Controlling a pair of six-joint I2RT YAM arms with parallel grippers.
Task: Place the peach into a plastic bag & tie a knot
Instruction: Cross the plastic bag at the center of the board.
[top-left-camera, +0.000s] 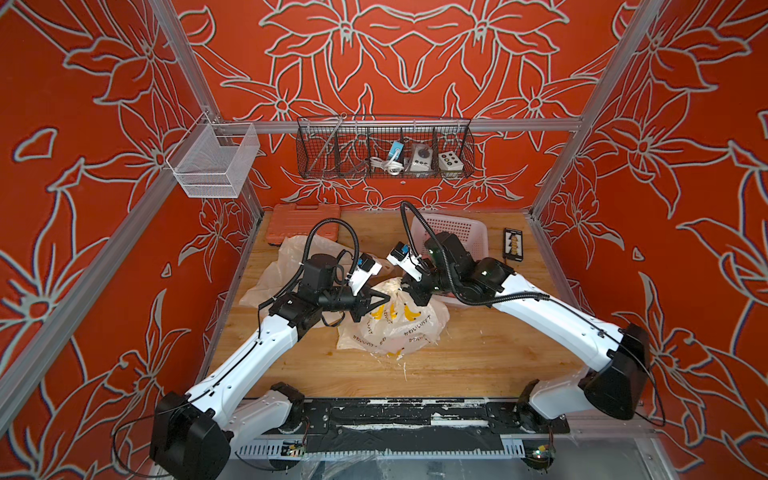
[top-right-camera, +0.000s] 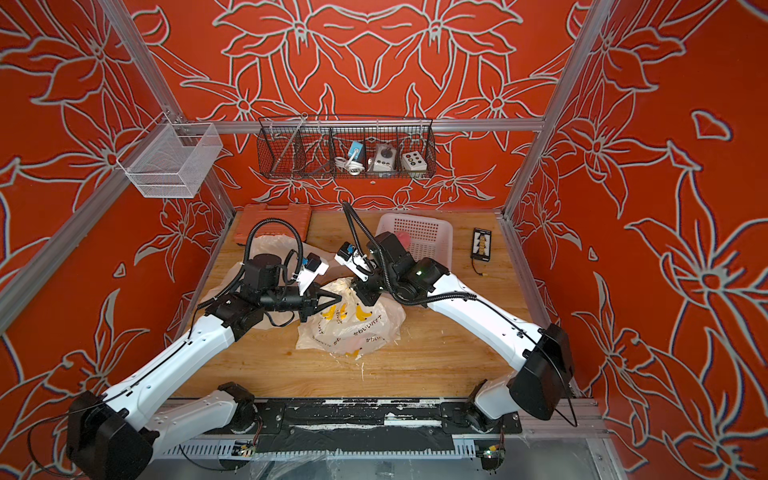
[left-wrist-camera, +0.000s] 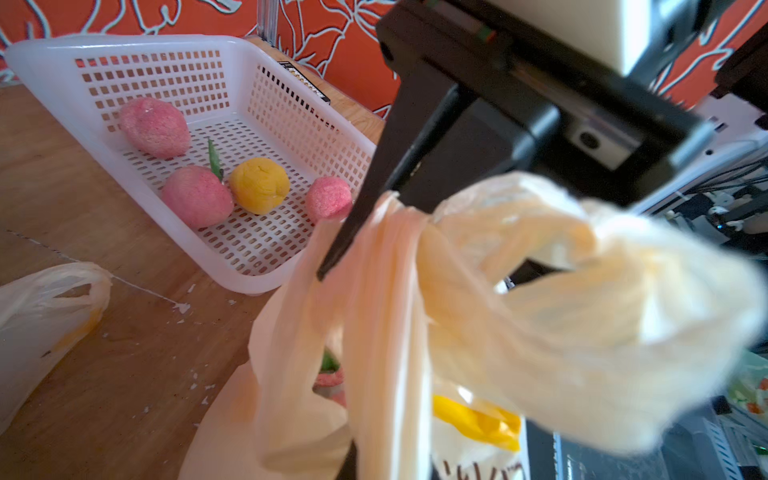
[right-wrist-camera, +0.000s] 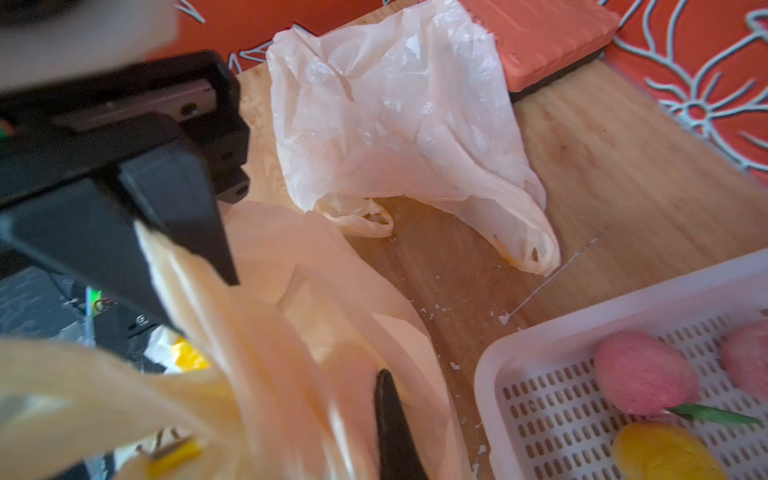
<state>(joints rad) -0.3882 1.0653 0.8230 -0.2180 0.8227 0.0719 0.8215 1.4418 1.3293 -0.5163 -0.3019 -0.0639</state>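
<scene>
Handles of the plastic bag (top-left-camera: 399, 328) stand twisted up between my two arms, while the bag itself lies crumpled on the desk (top-left-camera: 478, 353) at the centre of the frame in both top views. My left end effector (top-left-camera: 387, 296) is pinched fully closed on one handle strand, and my right end effector (top-left-camera: 408, 286) is clamped just as tight on the bunched handle just beside it, above the banana print. In the left wrist view, the pink peach (left-wrist-camera: 330, 380) with a green leaf shows through the bag's opening at lower centre, and the white basket (left-wrist-camera: 124, 41) at upper left holds three more pink fruits and a yellow one.
</scene>
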